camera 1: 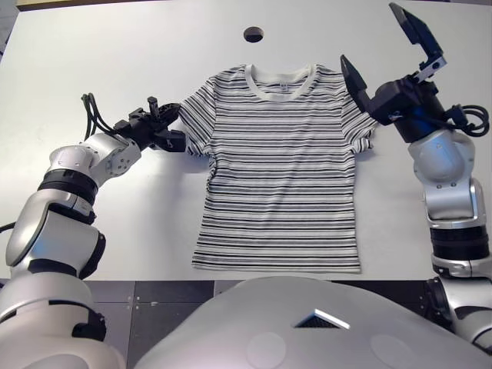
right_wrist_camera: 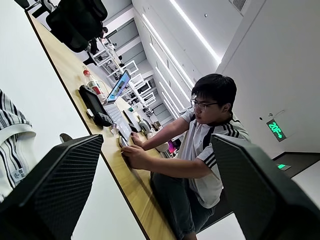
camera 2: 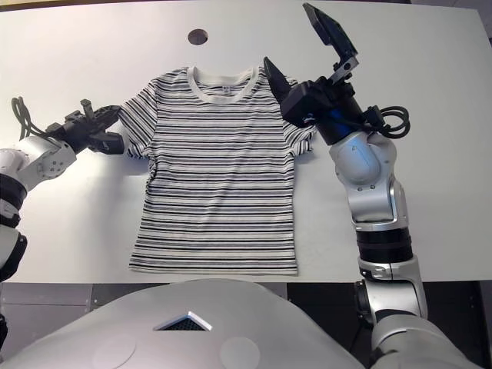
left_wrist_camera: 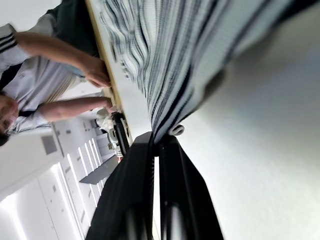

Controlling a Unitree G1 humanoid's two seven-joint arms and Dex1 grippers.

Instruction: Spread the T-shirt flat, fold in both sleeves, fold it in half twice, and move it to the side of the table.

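Observation:
A black-and-white striped T-shirt [camera 1: 280,169] lies spread flat on the white table [camera 1: 115,223], collar at the far side. My left gripper [camera 1: 173,137] sits low on the table at the outer edge of the shirt's left sleeve [left_wrist_camera: 190,65]. Its fingers [left_wrist_camera: 170,165] are shut on the sleeve hem. My right gripper [camera 1: 373,38] is raised above the right sleeve [camera 1: 360,127], tilted upward and wide open with nothing between its fingers [right_wrist_camera: 55,185]. The white collar [right_wrist_camera: 12,145] shows below it.
A dark round hole [camera 1: 253,34] sits in the table just beyond the collar. Bare table surface runs on both sides of the shirt and between the hem and the near edge [camera 1: 154,278].

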